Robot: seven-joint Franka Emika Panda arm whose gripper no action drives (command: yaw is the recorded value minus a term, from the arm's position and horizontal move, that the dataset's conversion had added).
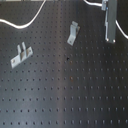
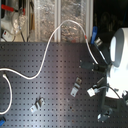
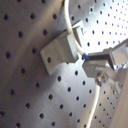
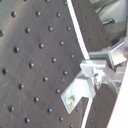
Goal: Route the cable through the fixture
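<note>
The cable (image 1: 25, 24) is a thin white cord curving along the far edge of the black perforated board (image 1: 65, 95). In the second exterior view the cable (image 2: 47, 50) arcs from the left up and over to the arm. My gripper (image 1: 111, 37) hangs at the first exterior view's upper right, shut on the cable. Both wrist views show the cable (image 3: 68, 22) (image 4: 77, 25) passing between the fingers (image 3: 60, 50). Besides one bracket at my gripper, two small metal fixture brackets stand on the board, one (image 1: 73, 34) left of my gripper and one (image 1: 21, 54) further left. They also show in the second exterior view (image 2: 76, 88) (image 2: 37, 105).
The white arm body (image 2: 117, 55) fills the second exterior view's right side. Shelves with foil-like clutter (image 2: 70, 10) and other gear (image 2: 10, 20) stand behind the board. The board carries the three brackets and the cable.
</note>
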